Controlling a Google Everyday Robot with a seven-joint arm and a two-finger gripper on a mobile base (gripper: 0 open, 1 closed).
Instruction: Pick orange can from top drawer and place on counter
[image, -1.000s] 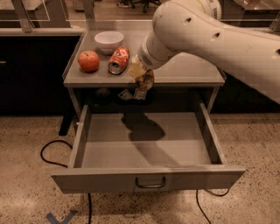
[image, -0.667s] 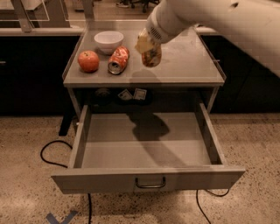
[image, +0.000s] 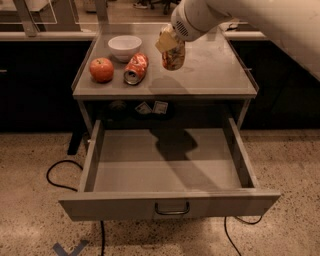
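Observation:
My gripper (image: 171, 49) is shut on the orange can (image: 173, 58), a dull orange-brown can with pale patches. It holds the can upright over the middle of the counter (image: 210, 75), well above the surface. The white arm comes in from the upper right. The top drawer (image: 165, 170) is pulled fully open below the counter and nothing lies in it. Its curved handle (image: 172, 209) is on the front panel.
A red-orange dented can (image: 136, 68) lies on its side on the counter's left part. A red apple (image: 101, 69) sits left of it and a white bowl (image: 124, 47) behind. Black cables (image: 60, 175) run across the speckled floor.
The gripper has lifted the orange can from the counter's front edge above the drawer, up and back over the counter's middle.

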